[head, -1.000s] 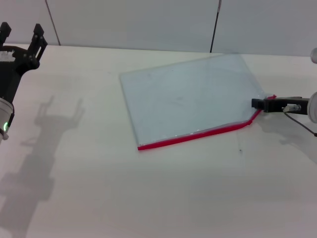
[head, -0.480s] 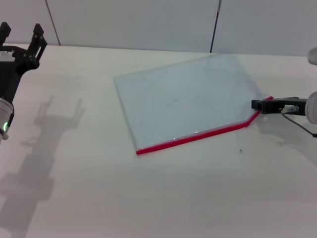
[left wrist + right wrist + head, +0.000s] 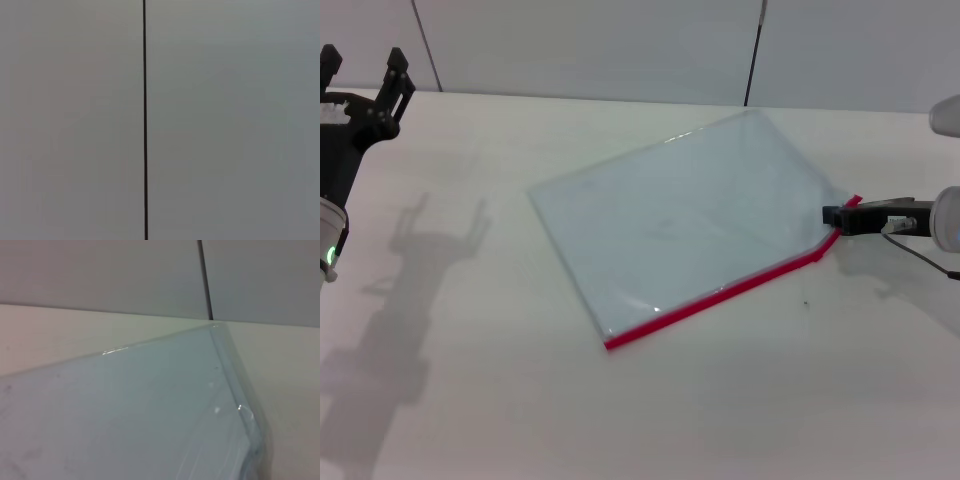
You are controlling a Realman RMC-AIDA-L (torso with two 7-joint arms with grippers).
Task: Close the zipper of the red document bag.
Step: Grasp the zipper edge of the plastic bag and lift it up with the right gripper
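Note:
The red document bag point(image 3: 680, 220), a flat translucent pale blue pouch, lies skewed on the white table point(image 3: 470, 400). Its zipper point(image 3: 720, 296) is the red strip along the near long edge, bending upward at its right end. There my right gripper point(image 3: 832, 214) reaches in from the right, shut on the zipper's end. The right wrist view shows the bag's clear surface point(image 3: 125, 410) close up, with the table and wall behind it, with no fingers visible. My left gripper point(image 3: 362, 72) is raised at the far left, open and holding nothing, well away from the bag.
A pale wall with a dark vertical seam point(image 3: 753, 50) stands behind the table. The left wrist view shows only that wall and a seam point(image 3: 145, 120). My left arm's shadow falls on the table's left side.
The bag has swung around the held corner: its left end slid left and toward me, so the red edge slopes more steeply. My right gripper barely moved. The left arm stayed still.

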